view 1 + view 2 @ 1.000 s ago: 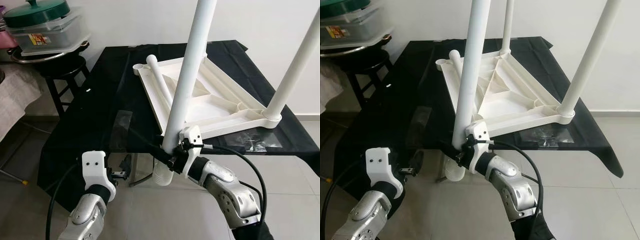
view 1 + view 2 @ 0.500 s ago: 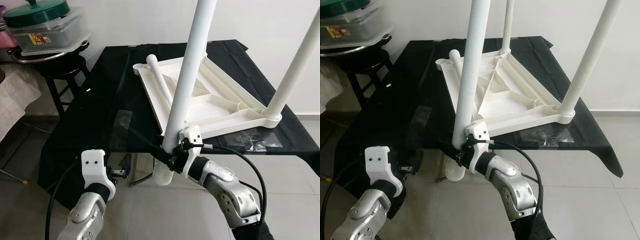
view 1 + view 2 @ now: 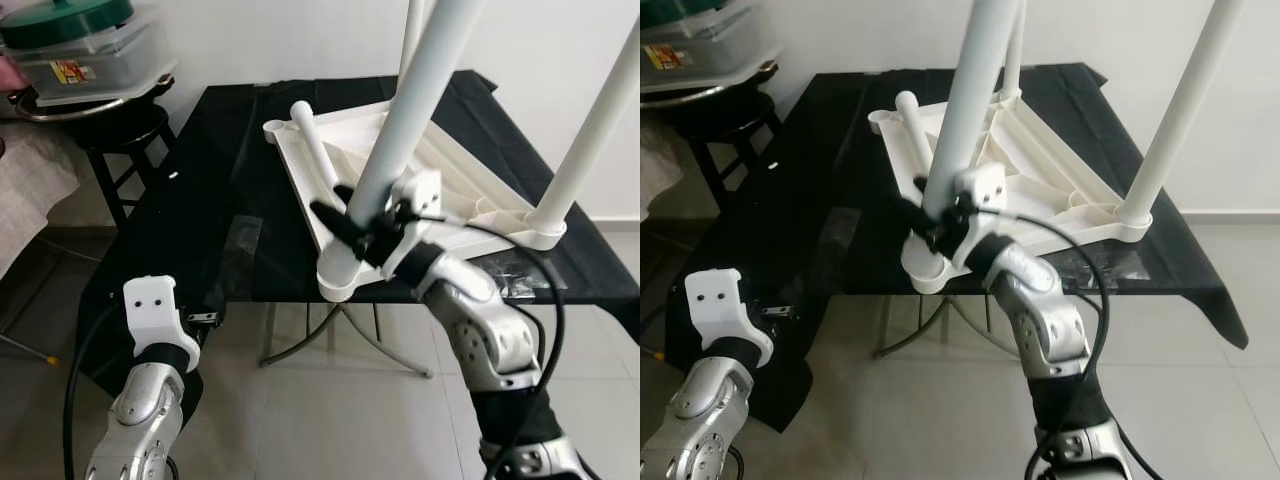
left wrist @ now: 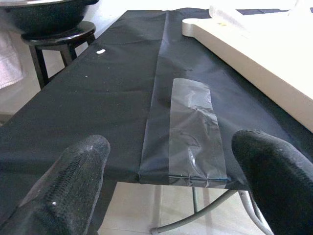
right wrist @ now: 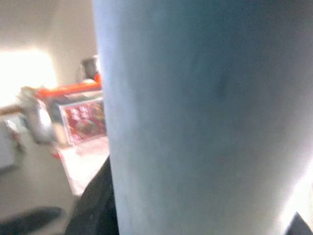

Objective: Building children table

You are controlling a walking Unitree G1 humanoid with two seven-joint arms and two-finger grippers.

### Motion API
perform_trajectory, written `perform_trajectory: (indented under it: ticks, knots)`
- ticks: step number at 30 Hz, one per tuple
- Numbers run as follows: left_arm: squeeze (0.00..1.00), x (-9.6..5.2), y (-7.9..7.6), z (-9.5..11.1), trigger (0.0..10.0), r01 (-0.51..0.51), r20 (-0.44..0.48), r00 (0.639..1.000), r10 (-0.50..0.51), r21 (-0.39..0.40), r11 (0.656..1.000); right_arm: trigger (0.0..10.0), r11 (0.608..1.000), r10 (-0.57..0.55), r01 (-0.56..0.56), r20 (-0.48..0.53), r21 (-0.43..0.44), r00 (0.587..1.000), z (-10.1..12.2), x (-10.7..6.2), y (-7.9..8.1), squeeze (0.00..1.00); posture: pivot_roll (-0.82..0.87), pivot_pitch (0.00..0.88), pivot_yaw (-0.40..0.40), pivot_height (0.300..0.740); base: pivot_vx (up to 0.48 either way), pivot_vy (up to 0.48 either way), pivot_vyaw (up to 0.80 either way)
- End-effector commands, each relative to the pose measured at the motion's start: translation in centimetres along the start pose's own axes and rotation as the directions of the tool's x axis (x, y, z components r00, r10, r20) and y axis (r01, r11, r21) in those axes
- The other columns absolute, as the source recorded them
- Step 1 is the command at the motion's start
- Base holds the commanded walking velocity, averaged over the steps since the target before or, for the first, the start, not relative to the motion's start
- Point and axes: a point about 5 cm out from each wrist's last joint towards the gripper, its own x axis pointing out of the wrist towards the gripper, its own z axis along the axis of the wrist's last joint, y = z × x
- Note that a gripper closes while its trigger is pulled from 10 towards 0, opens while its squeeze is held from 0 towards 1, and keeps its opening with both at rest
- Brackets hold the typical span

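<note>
Now right claw [image 3: 352,225] clamped on white table leg [image 3: 400,140] above upturned tabletop [image 3: 440,190]; left claw [image 4: 166,183] agape, empty.

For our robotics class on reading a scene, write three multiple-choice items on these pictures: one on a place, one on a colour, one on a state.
1. Where does the white tabletop lie?
A. upside down on the black-covered table
B. on the floor
C. on the stool

2. What colour is the lid on the container on the stool?
A. red
B. green
C. yellow

3. What is the right gripper doing?
A. hanging open
B. shut on the white leg
C. resting on the floor

Answers: 1 A, its ribbed underside faces up on the black cover. 2 B, the lid is dark green. 3 B, the black fingers clamp the leg near its lower end, while the left gripper is open near the table edge.
</note>
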Motion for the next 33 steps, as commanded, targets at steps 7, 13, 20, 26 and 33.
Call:
perform_trajectory:
  ticks: [7,13,20,26,33]
  knots:
    - [0.00,-0.4,1.4,0.4,10.0,-0.049,0.023,0.999,0.047,0.092,0.995,10.0,0.965,-0.070,0.067,-0.002,-0.252,0.998,2.9,2.5,-0.5,0.00,-0.04,0.148,0.013,0.740,0.000,0.000,0.00]
    - [0.00,-0.9,0.4,0.1,10.0,0.021,0.006,1.000,-0.022,0.104,0.994,10.0,0.938,-0.006,-0.017,-0.065,-0.347,0.998,2.3,3.2,-0.2,0.00,-0.04,0.156,0.011,0.740,0.000,0.000,0.00]
    - [0.00,-2.4,-1.4,0.2,10.0,0.130,0.004,0.991,-0.132,0.122,0.984,10.0,0.831,0.481,-0.509,-0.168,-0.227,0.860,2.2,3.1,2.8,0.00,-0.03,0.188,0.001,0.740,0.000,0.000,0.00]
    - [0.00,-2.7,-1.2,0.1,10.0,0.112,-0.004,0.994,-0.112,0.090,0.990,10.0,0.831,0.489,-0.514,-0.162,-0.211,0.857,2.0,3.6,3.6,0.00,-0.03,0.193,-0.004,0.740,0.000,0.000,0.00]
    - [0.00,-2.4,-1.2,0.0,10.0,0.111,-0.008,0.994,-0.110,0.082,0.990,10.0,0.841,0.496,-0.513,-0.132,-0.173,0.858,1.3,2.7,4.7,0.00,-0.05,0.187,0.003,0.740,0.000,0.000,0.00]
